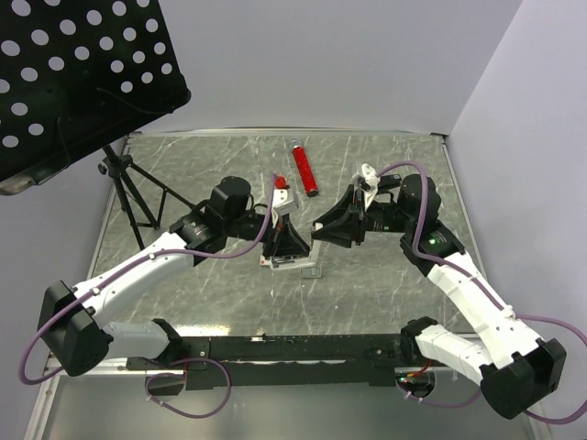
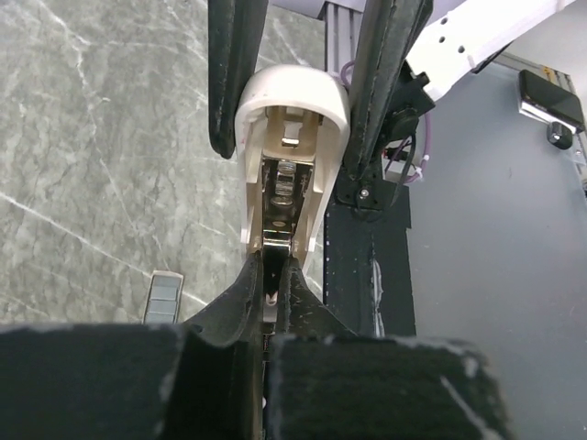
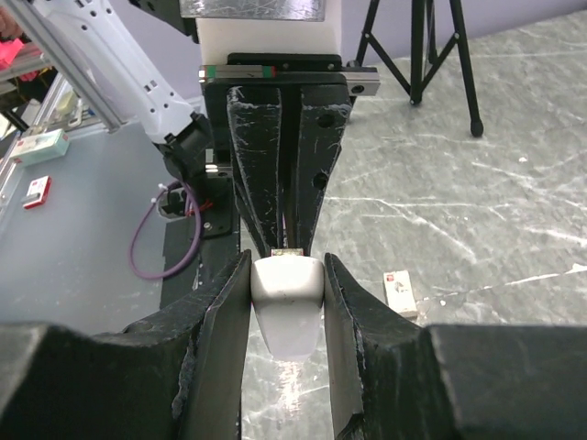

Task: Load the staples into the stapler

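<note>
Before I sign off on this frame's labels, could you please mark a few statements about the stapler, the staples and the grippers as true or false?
1. The left gripper is shut on the metal part of the stapler. True.
2. The staples are held by the right gripper. False: the strip lies on the table beside the left gripper, with nothing gripping it.
3. The right gripper clasps the stapler's white end. True.
4. The red tube lies between the two grippers. False: it lies farther back on the table, beyond both.
</note>
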`<state>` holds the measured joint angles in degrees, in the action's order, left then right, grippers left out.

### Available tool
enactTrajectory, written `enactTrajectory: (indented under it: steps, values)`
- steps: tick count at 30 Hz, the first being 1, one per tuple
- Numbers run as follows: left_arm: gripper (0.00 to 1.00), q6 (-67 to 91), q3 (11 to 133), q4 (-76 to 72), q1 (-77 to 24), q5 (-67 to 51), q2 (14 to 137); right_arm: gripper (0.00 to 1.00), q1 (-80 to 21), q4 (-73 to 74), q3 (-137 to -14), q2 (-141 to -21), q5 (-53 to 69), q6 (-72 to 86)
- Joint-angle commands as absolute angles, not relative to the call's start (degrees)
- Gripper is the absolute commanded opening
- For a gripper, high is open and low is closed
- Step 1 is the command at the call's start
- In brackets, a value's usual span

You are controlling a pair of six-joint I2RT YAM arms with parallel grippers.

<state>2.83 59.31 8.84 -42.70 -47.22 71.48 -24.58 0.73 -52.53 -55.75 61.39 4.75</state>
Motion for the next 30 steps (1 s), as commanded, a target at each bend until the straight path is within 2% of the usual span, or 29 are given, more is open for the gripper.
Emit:
enactTrajectory:
  steps: [1,2,4,6,8,10,12,13,16,22,30]
  values:
    - [0.01,3.87,58.98,5.18,-42.63,-43.77,69.87,0.41,-24.43,-0.26,-51.95,-55.37,59.77,2.99]
    - [0.01,3.87,58.89,5.27,-42.63,-43.42,69.87,0.42,-24.35,-0.26,-51.86,-55.28,59.24,2.99]
    - [0.01,3.69,58.71,5.45,-42.71,-41.84,69.96,0.51,-23.91,-0.52,-51.24,-54.76,57.93,3.69]
    - [0.01,4.22,58.19,5.19,-42.71,-39.65,69.79,0.57,-23.73,-0.88,-50.54,-53.79,56.87,4.3]
    - [0.01,5.09,57.57,4.66,-42.71,-37.8,69.7,0.58,-23.38,-1.58,-49.93,-52.31,53.71,5.27]
    - [0.01,5.8,57.22,3.7,-42.63,-35.87,69.52,0.73,-22.94,-1.76,-49.22,-50.46,49.51,5.71]
    - [0.01,7.11,56.43,2.12,-42.71,-34.64,69.26,0.8,-22.94,-1.5,-48.96,-49.22,46.86,5.8]
    - [0.01,7.55,56.16,1.59,-42.63,-32.89,69.17,0.87,-22.94,-0.89,-48.87,-48.17,43.97,5.8]
    - [0.01,9.57,55.64,0.44,-42.71,-28.85,69.52,0.95,-22.85,-0.09,-48.69,-46.15,37.65,6.24]
    - [0.01,15.02,54.41,-3.24,-42.71,-19.27,70.84,0.99,-22.85,2.9,-45.88,-41.06,25.07,8.61]
    - [0.01,24.69,55.37,-1.59,-45.35,-0.21,74.09,1.0,-22.85,8.87,-42.54,-37.71,10.04,13.09]
